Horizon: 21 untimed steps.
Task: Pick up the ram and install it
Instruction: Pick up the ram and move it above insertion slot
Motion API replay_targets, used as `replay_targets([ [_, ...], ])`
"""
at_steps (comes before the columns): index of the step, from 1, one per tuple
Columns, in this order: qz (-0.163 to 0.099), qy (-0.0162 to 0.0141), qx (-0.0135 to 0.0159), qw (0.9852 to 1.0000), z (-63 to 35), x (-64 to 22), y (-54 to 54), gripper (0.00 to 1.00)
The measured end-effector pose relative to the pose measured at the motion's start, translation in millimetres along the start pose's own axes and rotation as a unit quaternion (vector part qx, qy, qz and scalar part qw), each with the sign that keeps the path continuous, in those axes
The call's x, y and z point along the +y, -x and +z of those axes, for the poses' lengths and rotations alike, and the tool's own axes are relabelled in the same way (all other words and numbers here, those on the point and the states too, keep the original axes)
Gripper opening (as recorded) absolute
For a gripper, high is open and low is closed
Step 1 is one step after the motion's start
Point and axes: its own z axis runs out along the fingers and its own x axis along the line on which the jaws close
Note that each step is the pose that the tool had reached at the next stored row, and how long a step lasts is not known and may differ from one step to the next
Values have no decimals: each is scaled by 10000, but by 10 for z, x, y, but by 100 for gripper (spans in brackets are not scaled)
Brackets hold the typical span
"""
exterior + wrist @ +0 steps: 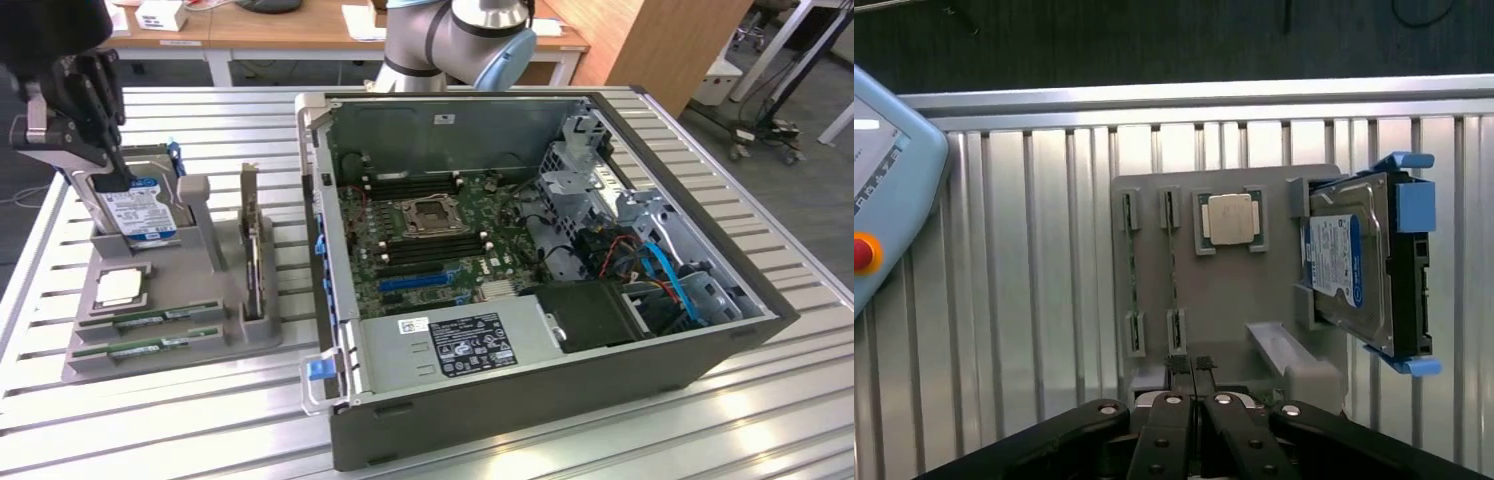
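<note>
My gripper (pixel 1194 372) hangs empty, fingers pressed together, over the near edge of the grey holder (pixel 1254 300). Just beyond, two ram sticks (pixel 1174 270) stand untouched in their slots, beside a processor (pixel 1229 218) and a hard drive (pixel 1354 260). The open computer case (pixel 601 390) lies farther off.

Ribbed silver metal table (pixel 1034 300), dull sheen. Smooth matt grey plastic holder tray (pixel 1234 290). Shiny bare-metal hard drive (pixel 1374 250), glossy blue plastic caddy (pixel 1414 200). Matt black hand (pixel 1194 368).
</note>
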Motion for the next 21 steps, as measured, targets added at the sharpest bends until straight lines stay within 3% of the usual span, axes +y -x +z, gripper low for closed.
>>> replay_targets([
  [18,-85,-2,9,10000,0,0,0,11],
  [20,-85,-2,9,10000,0,0,0,23],
  [21,-85,-2,9,10000,0,0,0,23],
])
